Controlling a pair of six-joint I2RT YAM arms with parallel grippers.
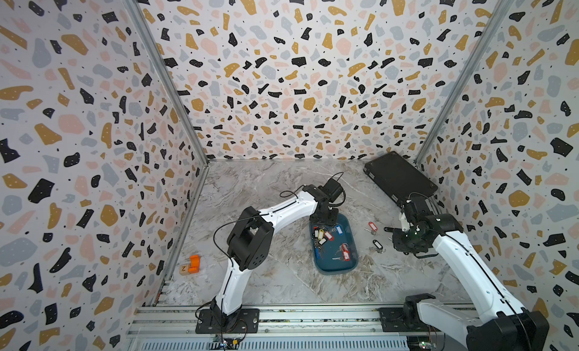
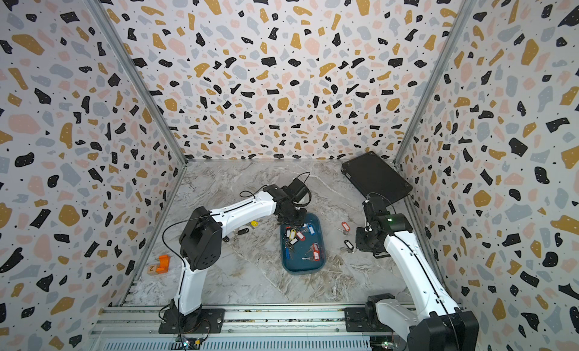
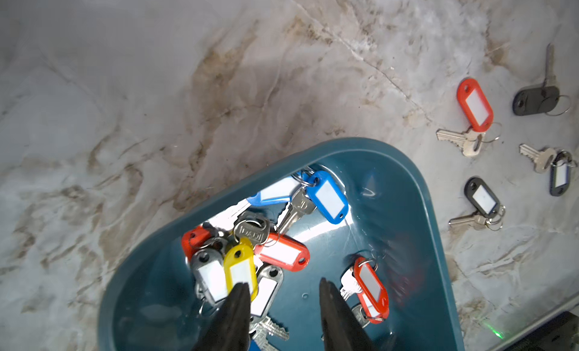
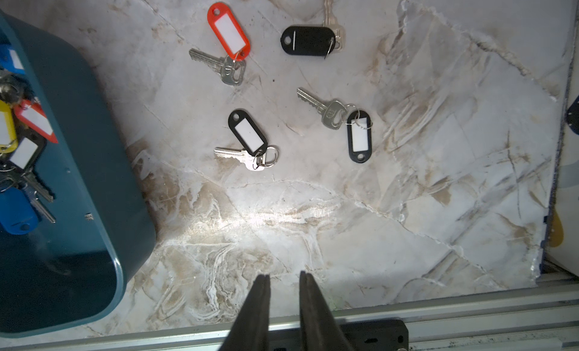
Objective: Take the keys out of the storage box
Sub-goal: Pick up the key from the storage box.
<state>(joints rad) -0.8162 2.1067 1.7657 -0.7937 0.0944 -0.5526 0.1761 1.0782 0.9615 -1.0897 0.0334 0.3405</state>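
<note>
Box, far end: the left arm (image 1: 282, 208) hangs over the storage box (image 1: 335, 266), above the heaped keys (image 3: 241, 264); we find little room.
Box, near end: fewer keys, open from above.
Right of box: loose keys (image 4: 247, 136) dot the worktop (image 1: 266, 183), the right arm (image 1: 460, 261) just beside them.
Far right corner: a black case (image 1: 398, 177) fills it.
Left: black key tags on the worktop; orange block (image 1: 194, 263) by the wall; perhaps a yellow tag (image 2: 254, 223) near the left arm.
</note>
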